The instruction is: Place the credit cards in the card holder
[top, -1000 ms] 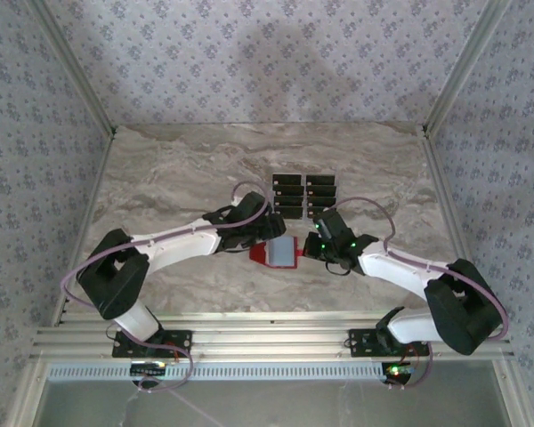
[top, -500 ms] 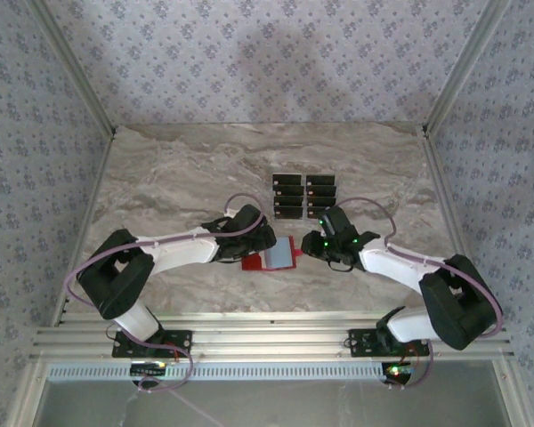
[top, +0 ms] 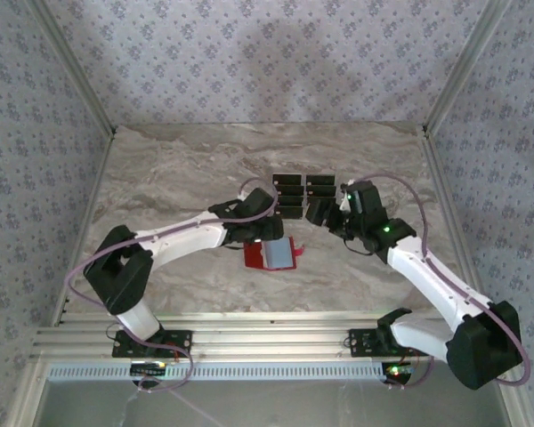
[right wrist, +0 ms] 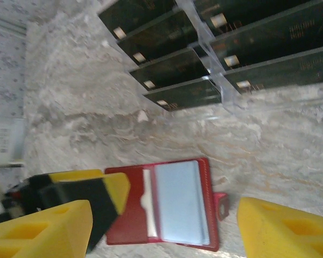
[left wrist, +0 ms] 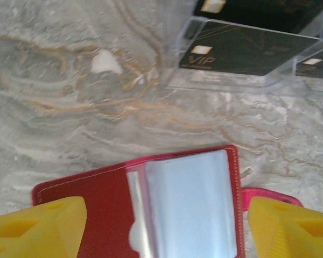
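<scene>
Right jaws: spread wide, nothing in them. The right gripper (right wrist: 161,234) hangs by the near end of the right-hand card column. Left jaws: wide open on the left gripper (left wrist: 164,223), straddling the small red folding card holder (left wrist: 97,209). 1 finger sits at its left edge; can't tell if they pinch it or just rest there. The card holder lies open and flat on the marble-pattern table (top: 178,178), grey-blue pocket up, just in front of the clear plastic tiered rack (left wrist: 220,85). The rack holds the flat black credit cards (right wrist: 169,70) in 2 columns.

Step, my read: right fetches 1 card. To do it well:
- go for the front card, which looks least boxed in; pinch across its short sides
- draw it out along the slot's slope, not straight up, or the rack may drag
- pin the holder with left so it can't slide
- pocket mouth looks to be at the fold, by the thumb notch; feed the card in flat from that side
</scene>
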Controlling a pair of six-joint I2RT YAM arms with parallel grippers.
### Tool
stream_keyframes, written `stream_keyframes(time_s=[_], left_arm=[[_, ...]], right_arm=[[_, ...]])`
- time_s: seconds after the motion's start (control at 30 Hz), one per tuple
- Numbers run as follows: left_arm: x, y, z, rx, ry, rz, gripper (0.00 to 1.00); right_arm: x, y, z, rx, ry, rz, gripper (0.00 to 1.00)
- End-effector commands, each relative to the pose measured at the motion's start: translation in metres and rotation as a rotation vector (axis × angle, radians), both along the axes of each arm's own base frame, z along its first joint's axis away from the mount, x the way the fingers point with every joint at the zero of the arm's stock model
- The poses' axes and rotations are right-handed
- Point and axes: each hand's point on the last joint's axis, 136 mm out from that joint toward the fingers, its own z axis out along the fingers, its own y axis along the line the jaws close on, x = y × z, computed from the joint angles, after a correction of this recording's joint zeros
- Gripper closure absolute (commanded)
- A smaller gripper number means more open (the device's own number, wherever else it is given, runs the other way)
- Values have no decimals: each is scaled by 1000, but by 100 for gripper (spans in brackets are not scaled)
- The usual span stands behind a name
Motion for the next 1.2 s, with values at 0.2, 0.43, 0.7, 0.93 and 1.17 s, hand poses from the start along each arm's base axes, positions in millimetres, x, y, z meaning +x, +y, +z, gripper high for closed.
stream_keyframes(time_s=[0.2,0.43,0.7,0.93,1.17], left_arm=[[-11,4,-35,292,49,-123,22],[-13,1,-56,345,75,-173,22],[-14,4,-70,379,91,-183,22],[-11,16,-74,425,97,-180,21],[-5,35,-70,449,89,-152,21]], right_arm=[[14,1,62,116,-23,16,23],[33,1,97,227,-59,16,21],[42,7,125,302,-97,45,19],[54,12,130,370,-93,59,19],[53,16,139,372,-110,71,20]])
